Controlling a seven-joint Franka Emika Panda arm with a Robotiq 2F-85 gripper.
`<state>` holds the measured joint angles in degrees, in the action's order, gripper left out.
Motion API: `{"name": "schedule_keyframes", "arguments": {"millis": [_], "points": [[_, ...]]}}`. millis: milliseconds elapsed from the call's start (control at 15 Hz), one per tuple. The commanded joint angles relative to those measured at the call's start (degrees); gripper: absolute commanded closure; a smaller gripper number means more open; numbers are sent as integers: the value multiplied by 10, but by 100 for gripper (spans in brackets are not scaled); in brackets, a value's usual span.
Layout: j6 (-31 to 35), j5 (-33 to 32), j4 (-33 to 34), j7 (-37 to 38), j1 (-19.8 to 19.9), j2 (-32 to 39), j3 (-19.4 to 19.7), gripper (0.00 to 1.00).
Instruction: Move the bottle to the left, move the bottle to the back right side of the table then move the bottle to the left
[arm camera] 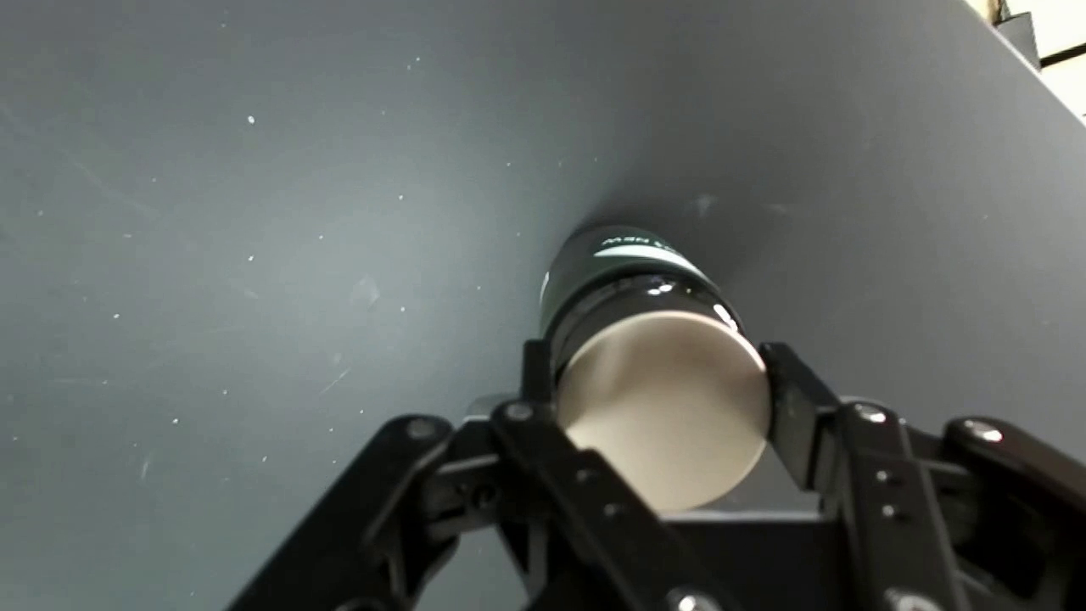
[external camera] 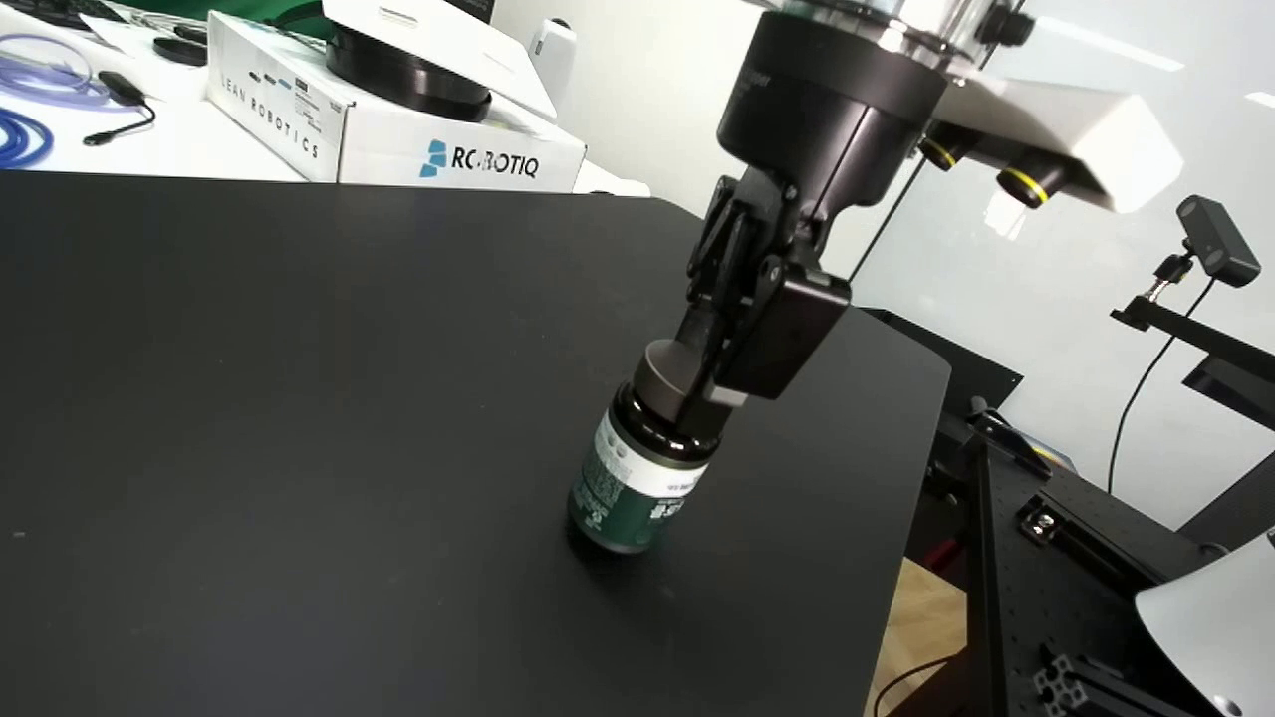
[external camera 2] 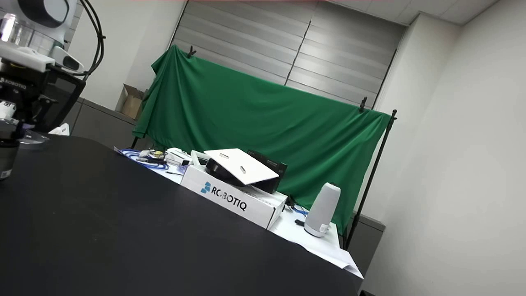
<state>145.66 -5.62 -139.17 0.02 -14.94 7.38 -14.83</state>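
- Bottle [external camera: 642, 473] is at the black table [external camera: 299, 418], toward the right edge as seen in an exterior view; whether its base touches the top, I cannot tell for sure.
- Gripper [arm camera: 662, 386] has its jaws closed upon the bottle, pinching the cap [arm camera: 670, 433], with one finger on each side.
- Label [external camera: 628, 503] has a white band above a green part; both bear print, but the letters are too small for me to read.
- Box [external camera: 458, 164] in white, on the white surface [external camera: 194, 149] beyond the table, says "ROBOTIQ" beside a blue mark in both exterior views; on its other side "LEAN ROBOTICS" is written.
- Lettering [external camera 2: 14, 83] on the gripper, seen in an exterior view, also says "ROBOTIQ".
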Motion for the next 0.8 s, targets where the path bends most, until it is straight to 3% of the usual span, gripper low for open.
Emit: {"name": "schedule_keyframes", "arguments": {"millis": [0, 733], "points": [[-12, -12, -10, 13, 3, -60, 9, 64], [-41, -51, -60, -8, 73, -210, 63, 64]]}}
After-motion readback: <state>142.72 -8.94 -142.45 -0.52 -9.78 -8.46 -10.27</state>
